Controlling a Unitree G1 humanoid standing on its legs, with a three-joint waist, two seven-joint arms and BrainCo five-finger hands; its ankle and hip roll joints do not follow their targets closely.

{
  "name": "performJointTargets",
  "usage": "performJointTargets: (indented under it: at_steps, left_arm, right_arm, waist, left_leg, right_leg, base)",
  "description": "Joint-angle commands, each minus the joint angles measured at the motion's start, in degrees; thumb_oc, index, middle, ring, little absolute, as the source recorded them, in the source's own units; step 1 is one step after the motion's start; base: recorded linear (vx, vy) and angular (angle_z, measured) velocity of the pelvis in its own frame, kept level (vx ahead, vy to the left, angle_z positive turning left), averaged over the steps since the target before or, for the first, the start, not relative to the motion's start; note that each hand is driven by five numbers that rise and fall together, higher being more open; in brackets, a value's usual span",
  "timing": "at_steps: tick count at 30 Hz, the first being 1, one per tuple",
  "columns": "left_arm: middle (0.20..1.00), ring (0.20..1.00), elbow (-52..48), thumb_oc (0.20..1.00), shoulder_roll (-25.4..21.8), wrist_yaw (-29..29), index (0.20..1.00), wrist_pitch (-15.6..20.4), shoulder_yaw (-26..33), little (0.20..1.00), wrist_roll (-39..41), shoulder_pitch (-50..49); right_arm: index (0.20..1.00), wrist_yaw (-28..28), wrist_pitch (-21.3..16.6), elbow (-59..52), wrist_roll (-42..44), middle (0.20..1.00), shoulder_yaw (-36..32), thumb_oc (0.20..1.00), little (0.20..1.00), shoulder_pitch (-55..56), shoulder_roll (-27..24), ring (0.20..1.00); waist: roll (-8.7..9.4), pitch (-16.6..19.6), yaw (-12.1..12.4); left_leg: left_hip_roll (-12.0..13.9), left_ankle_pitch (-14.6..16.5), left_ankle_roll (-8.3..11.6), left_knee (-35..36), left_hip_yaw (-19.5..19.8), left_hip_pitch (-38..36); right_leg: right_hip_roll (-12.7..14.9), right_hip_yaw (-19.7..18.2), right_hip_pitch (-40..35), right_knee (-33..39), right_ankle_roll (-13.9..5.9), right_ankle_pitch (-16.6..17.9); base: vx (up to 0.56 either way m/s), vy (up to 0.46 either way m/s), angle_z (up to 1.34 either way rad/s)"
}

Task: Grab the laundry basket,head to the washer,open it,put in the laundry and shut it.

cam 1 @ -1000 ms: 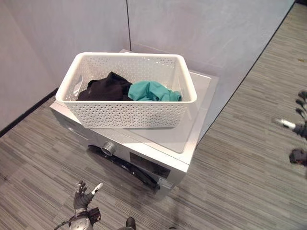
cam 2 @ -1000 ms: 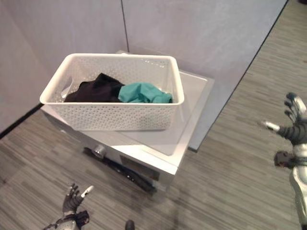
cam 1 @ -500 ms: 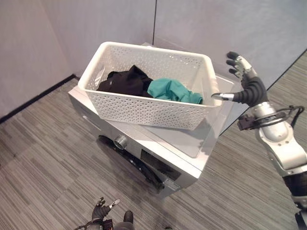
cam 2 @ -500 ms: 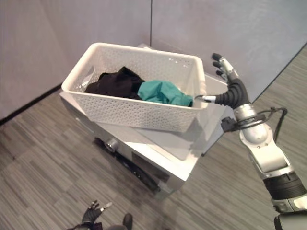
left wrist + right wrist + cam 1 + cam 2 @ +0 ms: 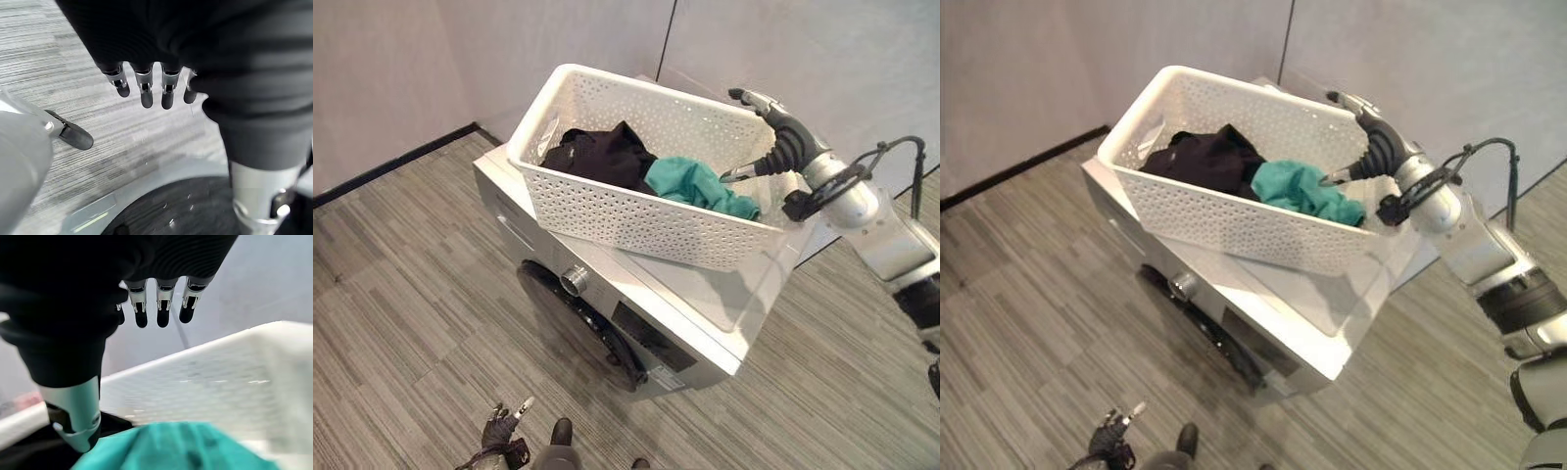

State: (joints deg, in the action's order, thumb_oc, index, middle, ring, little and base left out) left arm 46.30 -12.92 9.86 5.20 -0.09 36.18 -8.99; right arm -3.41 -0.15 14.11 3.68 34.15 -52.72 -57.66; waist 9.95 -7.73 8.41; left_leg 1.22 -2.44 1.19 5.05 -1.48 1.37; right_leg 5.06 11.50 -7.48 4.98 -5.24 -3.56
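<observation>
Two garments, black (image 5: 599, 157) and teal (image 5: 697, 188), lie in the basket (image 5: 636, 220) on the washer (image 5: 636, 323); the right hand (image 5: 773, 137), beside the rim half a second ago, now hangs over it. Its wrist view shows straight, spread fingers (image 5: 161, 313) above the teal, ready to grasp. The left hand (image 5: 146, 83) hangs slack above the floor (image 5: 73, 73).

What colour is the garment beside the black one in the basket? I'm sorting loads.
Teal, lying next to the black garment; clearest in the left eye view.
</observation>
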Motion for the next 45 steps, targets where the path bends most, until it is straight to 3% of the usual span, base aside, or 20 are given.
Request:
performJointTargets:
  at_steps: [1, 6, 13, 14, 16, 17, 19, 23, 24, 27, 28, 29, 30, 33, 35, 39, 41, 45]
  left_arm:
    - [1.0, 1.0, 1.2, 1.0, -0.4, 0.1, 1.0, 2.2, -0.8, 1.0, 2.1, 1.8]
    - [1.0, 1.0, 2.0, 1.0, -0.9, -0.2, 1.0, 1.3, -1.6, 1.0, 0.4, 2.3]
    - [1.0, 1.0, 2.7, 1.0, -1.5, -0.9, 1.0, 1.3, -1.6, 1.0, 0.9, 3.2]
    - [1.0, 1.0, 2.0, 1.0, -2.1, -1.0, 1.0, 1.7, -2.0, 1.0, 1.4, 3.7]
    - [1.0, 1.0, 2.0, 1.0, -2.1, -1.0, 1.0, 1.7, -2.0, 1.0, 1.4, 3.7]
    - [1.0, 1.0, 1.9, 1.0, -2.7, -1.3, 1.0, 1.8, -2.2, 1.0, 2.1, 4.0]
    - [1.0, 1.0, 1.4, 1.0, -2.7, -1.4, 1.0, 1.9, -2.4, 1.0, 2.2, 4.2]
    - [1.0, 1.0, 2.2, 1.0, -3.6, -2.3, 1.0, 1.9, -2.6, 1.0, 2.4, 5.1]
    - [1.0, 1.0, 2.2, 1.0, -3.8, -2.5, 1.0, 2.1, -2.8, 1.0, 2.5, 5.3]
    - [1.0, 1.0, 1.6, 1.0, -3.9, -3.3, 1.0, 2.2, -4.0, 1.0, 2.5, 5.8]
    - [1.0, 1.0, 1.7, 1.0, -3.9, -3.7, 1.0, 2.4, -4.2, 1.0, 2.5, 6.1]
    - [1.0, 1.0, 1.7, 1.0, -3.9, -3.7, 1.0, 2.4, -4.2, 1.0, 2.5, 6.1]
    - [1.0, 1.0, 2.1, 1.0, -3.8, -3.9, 1.0, 2.6, -4.3, 1.0, 2.7, 6.6]
    - [1.0, 1.0, 0.0, 1.0, -3.4, -4.3, 1.0, 3.7, -6.3, 1.0, 3.5, 7.6]
    - [1.0, 1.0, -0.1, 1.0, -3.5, -4.4, 1.0, 3.7, -7.0, 1.0, 3.4, 7.9]
    - [1.0, 1.0, 0.3, 1.0, -4.2, -4.2, 1.0, 3.9, -9.8, 1.0, 3.4, 9.6]
    - [1.0, 1.0, 0.1, 1.0, -4.7, -4.0, 1.0, 3.6, -11.8, 1.0, 3.4, 10.1]
    - [1.0, 1.0, 0.3, 1.0, -5.2, -3.5, 1.0, 3.5, -12.9, 1.0, 3.5, 10.6]
  right_arm:
    - [1.0, -0.7, 0.5, 1.3, -3.4, 1.0, 2.5, 1.0, 1.0, -6.0, -3.8, 1.0]
    - [1.0, 0.6, 1.4, 0.8, -4.9, 1.0, 2.5, 1.0, 1.0, -6.3, -2.4, 1.0]
    - [1.0, 3.9, 1.0, 1.3, -6.1, 1.0, 7.6, 1.0, 1.0, -8.8, -1.4, 1.0]
    - [1.0, 5.2, 1.1, 2.5, -6.7, 1.0, 11.2, 1.0, 1.0, -10.9, -1.0, 1.0]
    - [1.0, 5.2, 1.1, 2.6, -6.7, 1.0, 11.3, 1.0, 1.0, -11.0, -1.0, 1.0]
    - [1.0, 7.9, 1.2, 3.9, -7.5, 1.0, 15.7, 1.0, 1.0, -12.6, -1.2, 1.0]
    - [1.0, 8.7, 1.4, 4.3, -7.6, 1.0, 17.4, 1.0, 1.0, -13.1, -1.5, 1.0]
    - [1.0, 14.3, 1.1, 5.8, -8.9, 1.0, 26.4, 1.0, 1.0, -16.2, -5.2, 1.0]
    - [0.758, 16.2, 1.2, 6.2, -8.5, 0.758, 28.7, 0.758, 0.758, -16.9, -6.1, 0.758]
    - [0.718, 20.3, 1.6, 4.8, -3.3, 0.718, 32.6, 0.718, 0.718, -18.2, -7.4, 0.718]
    - [0.824, 21.7, 1.8, 4.5, -0.4, 0.824, 33.5, 0.824, 0.824, -17.9, -7.3, 0.824]
    - [0.859, 21.7, 1.8, 4.5, -0.3, 0.859, 33.5, 0.859, 0.859, -18.0, -7.3, 0.859]
    - [1.0, 22.8, 1.9, 3.9, 3.0, 1.0, 33.9, 1.0, 1.0, -17.5, -7.0, 1.0]
    - [1.0, 25.0, 3.4, 3.2, 13.3, 1.0, 34.9, 1.0, 1.0, -15.9, -4.6, 1.0]
    - [1.0, 25.2, 4.0, 3.9, 15.6, 1.0, 34.9, 1.0, 1.0, -15.7, -3.5, 1.0]
    - [1.0, 25.1, 7.0, 8.2, 21.9, 1.0, 36.2, 1.0, 1.0, -17.0, 1.4, 1.0]
    - [1.0, 23.3, 9.2, 7.4, 29.7, 1.0, 36.2, 1.0, 1.0, -16.6, 4.5, 1.0]
    - [1.0, 22.5, 11.3, 6.4, 36.1, 1.0, 36.7, 1.0, 1.0, -16.0, 7.1, 1.0]
  waist:
    - [0.62, 0.8, 1.7]
    - [1.33, 0.1, 1.9]
    - [2.91, -1.3, 2.5]
    - [3.97, -2.3, 3.2]
    - [3.94, -2.3, 3.2]
    - [4.94, -3.2, 3.9]
    - [5.16, -3.5, 4.0]
    - [6.43, -4.6, 4.6]
    - [6.67, -4.9, 4.8]
    - [6.93, -5.3, 5.2]
    - [6.95, -5.5, 5.3]
    - [6.93, -5.5, 5.3]
    - [7.01, -5.7, 5.4]
    - [6.87, -6.5, 6.6]
    - [6.82, -6.7, 6.8]
    - [6.86, -6.9, 8.1]
    - [7.04, -6.9, 8.6]
    - [7.3, -7.0, 9.2]
  left_leg:
    - [3.5, 2.3, 1.17, -0.6, 2.2, -1.2]
    - [3.1, 2.5, 0.64, -0.8, 2.8, -0.4]
    - [2.7, 3.1, 0.02, -2.0, 3.1, 1.0]
    - [2.7, 3.3, -0.06, -2.6, 3.2, 1.8]
    - [2.7, 3.3, -0.06, -2.7, 3.2, 1.8]
    - [2.6, 3.5, -0.13, -3.4, 3.7, 2.8]
    - [2.6, 3.5, -0.16, -3.7, 3.8, 3.1]
    - [2.2, 3.6, -0.18, -4.0, 4.7, 4.3]
    - [2.1, 3.5, -0.14, -4.2, 4.8, 4.8]
    - [1.7, 3.6, -0.15, -4.5, 5.2, 5.5]
    - [1.6, 3.6, -0.16, -4.6, 5.3, 5.7]
    - [1.6, 3.6, -0.16, -4.6, 5.3, 5.7]
    - [1.5, 3.6, -0.16, -4.7, 5.3, 5.9]
    - [1.1, 3.9, -0.19, -5.5, 5.1, 6.8]
    - [1.0, 3.9, -0.17, -5.5, 5.2, 7.0]
    - [0.6, 3.6, -0.06, -5.4, 5.8, 7.8]
    - [0.4, 3.6, -0.07, -5.4, 6.4, 8.1]
    - [0.3, 3.5, -0.05, -5.2, 7.0, 8.0]
  right_leg:
    - [3.0, 1.4, 1.9, -0.6, -1.72, 1.6]
    - [3.4, 1.6, 2.7, -1.8, -1.81, 1.4]
    - [3.8, 1.2, 4.5, -3.7, -2.04, 1.6]
    - [3.9, 1.4, 4.9, -4.0, -2.17, 1.8]
    - [3.9, 1.4, 4.9, -4.0, -2.17, 1.8]
    - [4.1, 2.0, 5.3, -4.6, -2.41, 2.0]
    - [4.1, 2.2, 5.5, -4.7, -2.48, 2.1]
    - [4.4, 3.2, 5.9, -5.5, -2.8, 2.4]
    - [4.6, 3.5, 6.0, -5.5, -2.9, 2.5]
    - [4.7, 4.0, 6.2, -5.6, -3.0, 2.4]
    - [4.8, 4.0, 6.2, -5.7, -3.07, 2.5]
    - [4.8, 4.0, 6.3, -5.7, -3.07, 2.5]
    - [4.9, 4.0, 6.3, -5.6, -3.15, 2.7]
    - [5.4, 4.4, 6.6, -5.4, -3.37, 3.2]
    - [5.5, 4.6, 6.6, -5.4, -3.4, 3.3]
    - [5.6, 5.5, 6.6, -5.2, -3.35, 3.5]
    - [5.5, 6.0, 6.6, -5.7, -3.23, 3.4]
    - [5.3, 6.4, 6.6, -6.5, -3.12, 3.4]
  base:
    - [0.0, 0.018, 0.06]
    - [0.0, 0.032, 0.07]
    - [-0.01, 0.02, 0.0]
    - [-0.01, 0.012, -0.04]
    - [-0.01, 0.02, 0.0]
    - [-0.01, 0.037, 0.03]
    - [-0.01, 0.027, 0.04]
    - [0.0, 0.021, 0.09]
    - [0.0, 0.027, 0.14]
    - [0.0, 0.025, 0.15]
    - [0.0, 0.023, 0.04]
    - [0.0, 0.0, 0.0]
    - [0.0, 0.0, 0.0]
    - [0.0, 0.019, -0.03]
    - [0.0, 0.011, -0.02]
    - [0.0, 0.0, 0.0]
    - [0.03, -0.013, 0.03]
    - [0.03, -0.008, 0.16]
